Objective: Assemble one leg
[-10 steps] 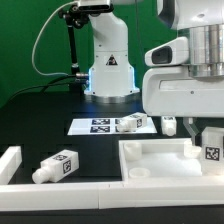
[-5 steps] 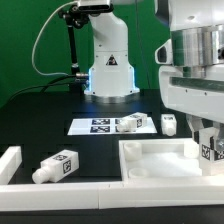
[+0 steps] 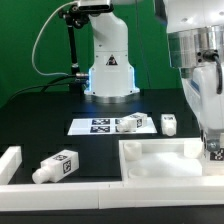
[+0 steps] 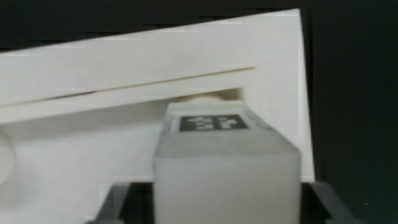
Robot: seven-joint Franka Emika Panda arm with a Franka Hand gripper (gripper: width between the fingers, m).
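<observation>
My gripper (image 3: 212, 146) is at the exterior view's right, shut on a leg (image 3: 216, 153), a stubby white peg with a square tag. It holds the leg upright over the near right corner of the large white tray-like part (image 3: 150, 160). In the wrist view the leg (image 4: 222, 150) fills the space between the dark fingers (image 4: 125, 205), its tagged end against the tray part's corner (image 4: 160, 80). Whether the leg touches the corner cannot be told. My gripper (image 4: 222, 208) is low in that view.
Another leg (image 3: 57, 166) lies on the table at the left. One leg (image 3: 132, 123) lies on the marker board (image 3: 100, 126) and one (image 3: 170, 124) lies beside it. Long white bars (image 3: 12, 163) frame the front left. The robot base (image 3: 108, 70) is behind.
The wrist has turned. The held leg has stayed at the same height over the tray part's right corner.
</observation>
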